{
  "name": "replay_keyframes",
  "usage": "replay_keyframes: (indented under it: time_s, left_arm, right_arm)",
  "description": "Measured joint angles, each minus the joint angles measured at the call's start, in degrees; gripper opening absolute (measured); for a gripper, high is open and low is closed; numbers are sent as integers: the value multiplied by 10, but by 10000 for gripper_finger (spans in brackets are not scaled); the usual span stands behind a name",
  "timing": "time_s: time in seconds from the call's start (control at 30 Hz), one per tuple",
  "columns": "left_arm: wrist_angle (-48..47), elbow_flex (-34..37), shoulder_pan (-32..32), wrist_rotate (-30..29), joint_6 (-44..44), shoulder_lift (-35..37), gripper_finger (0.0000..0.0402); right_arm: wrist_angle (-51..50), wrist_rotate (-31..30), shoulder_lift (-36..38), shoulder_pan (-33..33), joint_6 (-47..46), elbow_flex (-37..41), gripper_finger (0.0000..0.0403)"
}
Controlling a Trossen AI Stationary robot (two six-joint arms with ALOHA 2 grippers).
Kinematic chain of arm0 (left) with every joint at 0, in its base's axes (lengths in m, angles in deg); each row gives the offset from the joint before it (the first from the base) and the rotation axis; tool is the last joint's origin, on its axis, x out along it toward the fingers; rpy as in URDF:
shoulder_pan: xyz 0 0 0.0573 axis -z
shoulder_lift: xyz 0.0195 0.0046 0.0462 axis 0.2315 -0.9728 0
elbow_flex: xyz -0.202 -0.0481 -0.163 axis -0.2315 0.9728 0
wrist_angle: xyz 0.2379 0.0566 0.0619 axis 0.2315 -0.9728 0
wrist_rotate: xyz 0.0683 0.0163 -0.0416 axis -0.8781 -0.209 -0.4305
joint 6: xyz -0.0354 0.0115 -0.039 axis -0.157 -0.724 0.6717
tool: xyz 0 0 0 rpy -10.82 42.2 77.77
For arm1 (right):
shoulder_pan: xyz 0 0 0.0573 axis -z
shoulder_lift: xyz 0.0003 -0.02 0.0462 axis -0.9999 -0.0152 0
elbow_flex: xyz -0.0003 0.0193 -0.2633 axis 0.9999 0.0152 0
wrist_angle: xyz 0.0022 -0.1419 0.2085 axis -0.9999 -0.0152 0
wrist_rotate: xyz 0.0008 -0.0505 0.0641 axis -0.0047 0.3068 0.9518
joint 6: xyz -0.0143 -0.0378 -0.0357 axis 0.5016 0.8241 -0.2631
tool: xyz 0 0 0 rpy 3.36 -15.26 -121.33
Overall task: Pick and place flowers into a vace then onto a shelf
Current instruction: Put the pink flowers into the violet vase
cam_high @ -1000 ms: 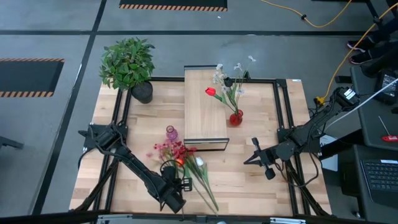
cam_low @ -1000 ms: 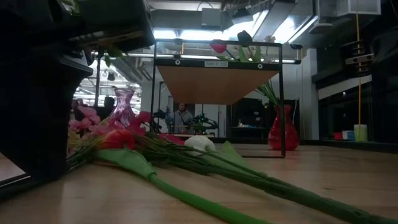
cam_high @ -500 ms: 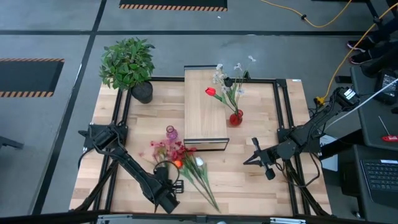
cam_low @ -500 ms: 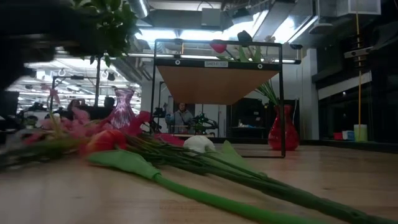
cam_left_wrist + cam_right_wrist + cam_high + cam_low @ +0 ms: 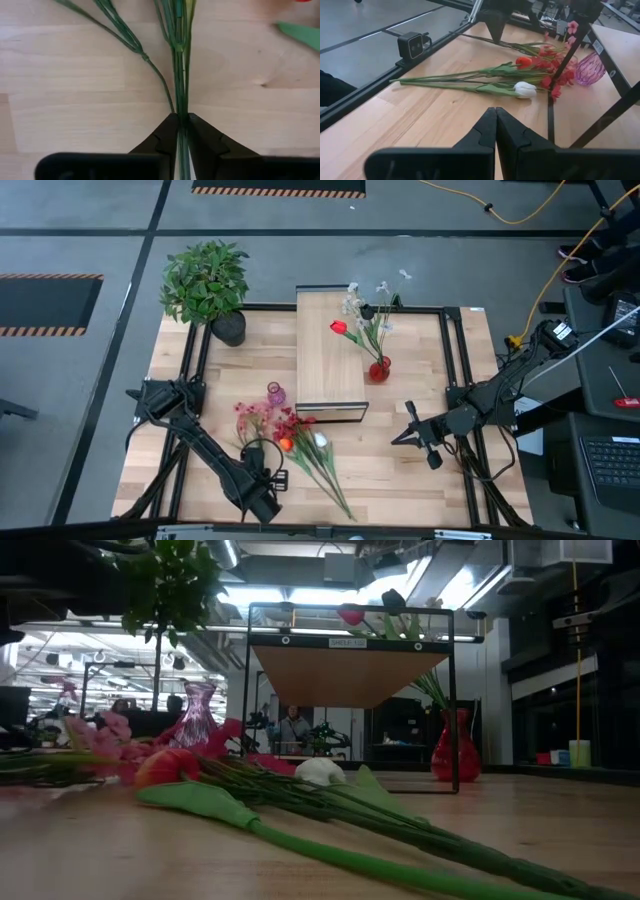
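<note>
L gripper (image 5: pixel 181 131) pinches thin green stalks of the loose artificial pink/red flowers (image 5: pixel 283 432) lying on wooden tabletop (image 5: pixel 390 470) by small pink glass vase (image 5: pixel 275 393). Stems look light, bendy, slippery; best gripped low on stalk. R gripper (image 5: pixel 495 125) pressed together, idle, well apart.
</note>
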Motion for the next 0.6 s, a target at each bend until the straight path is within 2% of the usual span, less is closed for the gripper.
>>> replay_keyframes:
  time_s: [0.6]
  left_arm:
    - [-28, 0, -10, -23, 5, 1, 133]
  right_arm:
    - [0, 0, 0, 0, -2, 0, 7]
